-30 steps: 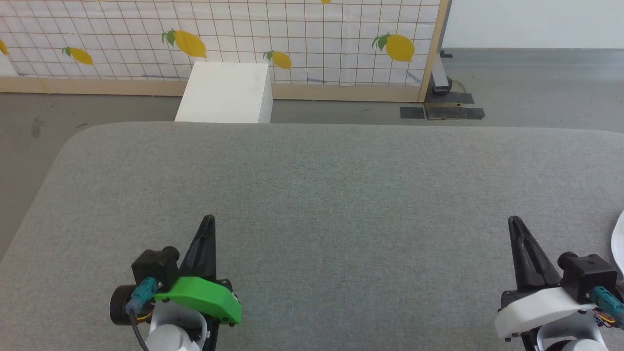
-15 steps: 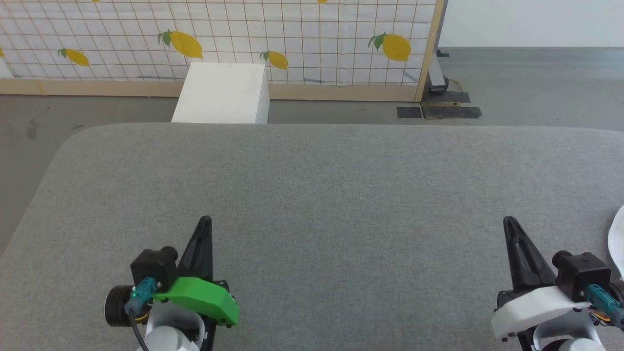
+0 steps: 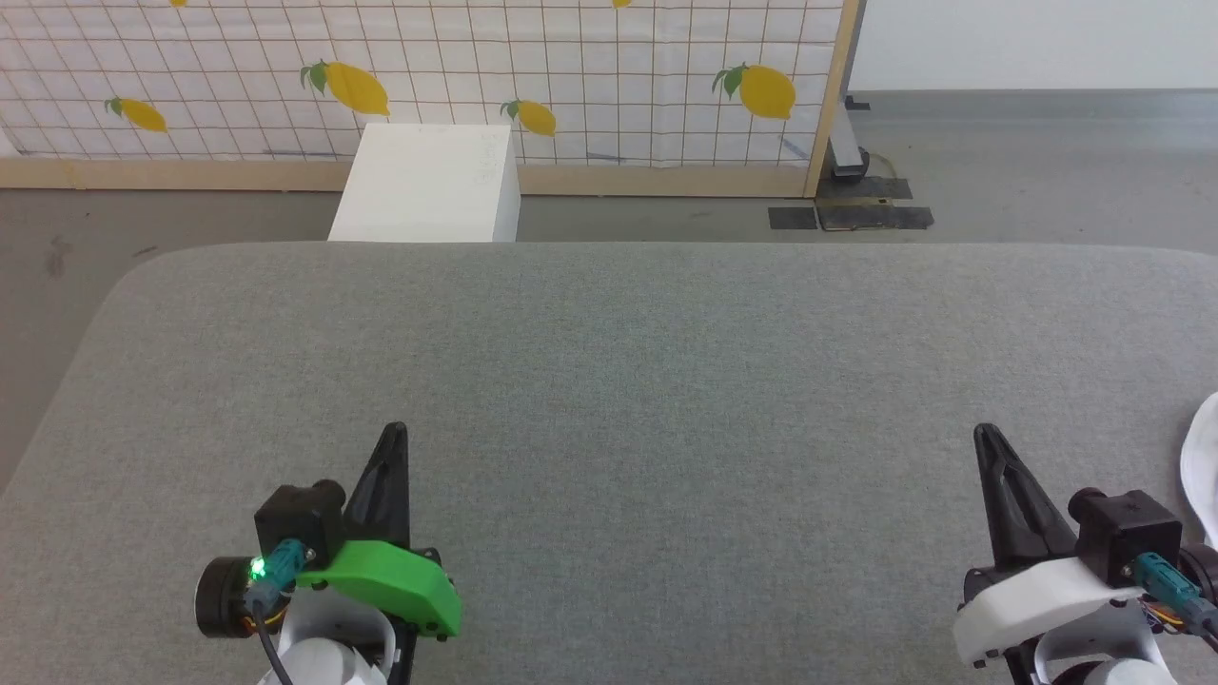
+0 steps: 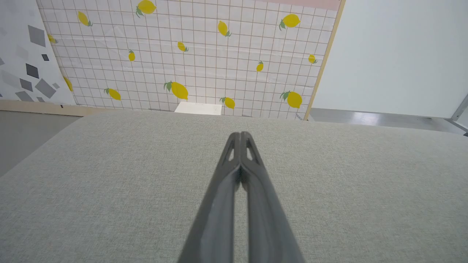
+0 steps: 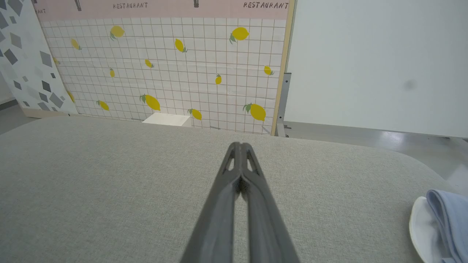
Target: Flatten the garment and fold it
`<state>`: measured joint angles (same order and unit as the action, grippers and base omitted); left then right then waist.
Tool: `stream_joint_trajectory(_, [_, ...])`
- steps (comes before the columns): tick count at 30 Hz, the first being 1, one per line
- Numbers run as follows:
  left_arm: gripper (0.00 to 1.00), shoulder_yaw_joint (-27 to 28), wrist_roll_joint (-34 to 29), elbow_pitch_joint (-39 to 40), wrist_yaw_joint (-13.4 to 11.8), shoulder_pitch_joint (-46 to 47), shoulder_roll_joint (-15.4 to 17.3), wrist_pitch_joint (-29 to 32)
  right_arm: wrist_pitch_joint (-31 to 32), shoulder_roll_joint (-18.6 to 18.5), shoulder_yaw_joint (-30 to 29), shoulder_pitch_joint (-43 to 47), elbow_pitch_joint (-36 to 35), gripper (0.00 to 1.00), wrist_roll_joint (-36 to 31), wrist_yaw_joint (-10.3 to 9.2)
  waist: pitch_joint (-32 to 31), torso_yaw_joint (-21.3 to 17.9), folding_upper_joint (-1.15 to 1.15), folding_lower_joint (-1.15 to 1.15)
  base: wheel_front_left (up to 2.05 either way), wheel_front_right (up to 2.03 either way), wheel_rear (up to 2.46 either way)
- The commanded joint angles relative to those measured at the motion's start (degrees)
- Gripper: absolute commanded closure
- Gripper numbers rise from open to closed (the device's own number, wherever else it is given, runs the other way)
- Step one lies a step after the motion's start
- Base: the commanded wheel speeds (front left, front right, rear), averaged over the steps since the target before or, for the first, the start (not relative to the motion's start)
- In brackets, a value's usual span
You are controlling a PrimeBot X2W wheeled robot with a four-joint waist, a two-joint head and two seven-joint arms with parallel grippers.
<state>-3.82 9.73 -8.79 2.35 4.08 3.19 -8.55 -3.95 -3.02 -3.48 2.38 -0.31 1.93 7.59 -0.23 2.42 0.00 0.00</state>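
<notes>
The left gripper (image 3: 393, 433) hangs over the near-left part of the grey bench (image 3: 628, 362), its two dark fingers pressed together, grasping nothing. The right gripper (image 3: 984, 434) is likewise clenched and empty near the near-right corner. The garment (image 5: 443, 219), light blue with a white part showing, lies at the bench's right edge, just to the right of the right gripper and apart from it. Past the far edge stand a white box (image 3: 428, 181) and a lemon-print panel (image 3: 571, 76).
</notes>
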Motion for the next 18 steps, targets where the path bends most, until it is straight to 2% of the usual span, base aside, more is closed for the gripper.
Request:
stream_joint_trajectory(1, [1.00,0.3,-0.6,0.5,-0.4,-0.9,-0.1,0.5,0.3,0.1,0.3,-0.9,0.1,1.00,-0.4,-0.04,0.0,-0.1,0.00,0.00,0.00,0.00,0.00])
stream_joint_trajectory(18, [1.00,1.2,-2.8,2.5,-0.9,-1.6,-0.2,2.4,1.2,0.1,1.0,-1.2,0.2,1.00,-0.8,-0.06,0.1,-0.6,0.00,0.00,0.00,0.00,0.00])
